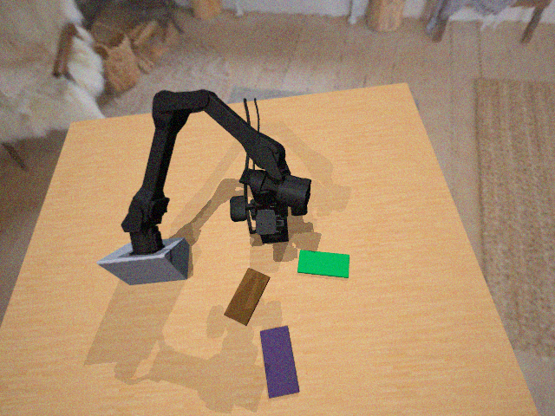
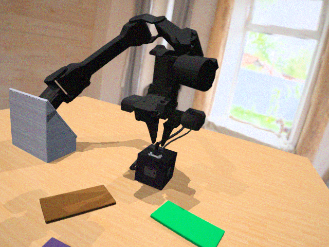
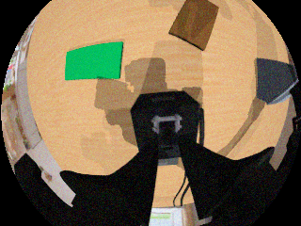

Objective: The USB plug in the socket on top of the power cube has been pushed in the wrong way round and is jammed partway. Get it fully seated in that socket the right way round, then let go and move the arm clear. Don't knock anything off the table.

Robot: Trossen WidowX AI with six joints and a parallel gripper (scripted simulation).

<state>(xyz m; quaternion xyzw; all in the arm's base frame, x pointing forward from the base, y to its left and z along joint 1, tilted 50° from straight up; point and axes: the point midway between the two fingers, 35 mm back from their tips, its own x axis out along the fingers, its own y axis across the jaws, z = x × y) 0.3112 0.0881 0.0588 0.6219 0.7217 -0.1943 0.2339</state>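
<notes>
The black power cube point(image 1: 276, 235) point(image 2: 155, 171) point(image 3: 166, 100) stands upright on the table. On its top is a socket with a pale metal rim point(image 2: 154, 155) point(image 3: 166, 118). The black USB plug point(image 2: 157, 149) point(image 3: 167, 133) stands in that socket; its depth and which way round it is cannot be told, black on black. My gripper point(image 2: 158, 143) point(image 3: 167, 140) points down just above the cube, its fingers a little apart, one on either side of the plug's upper end, with a gap between them. In the top view the wrist hides the fingertips and plug.
A green slab point(image 1: 323, 263) point(image 2: 188, 224) point(image 3: 94, 62), a brown slab point(image 1: 247, 296) point(image 2: 77, 203) point(image 3: 195, 24) and a purple slab point(image 1: 278, 361) point(image 2: 55, 243) lie flat nearby. Dark cables point(image 1: 257, 116) point(image 2: 176, 138) run behind the cube. The arm's grey wedge base point(image 1: 152, 269) point(image 2: 29, 127) stands left.
</notes>
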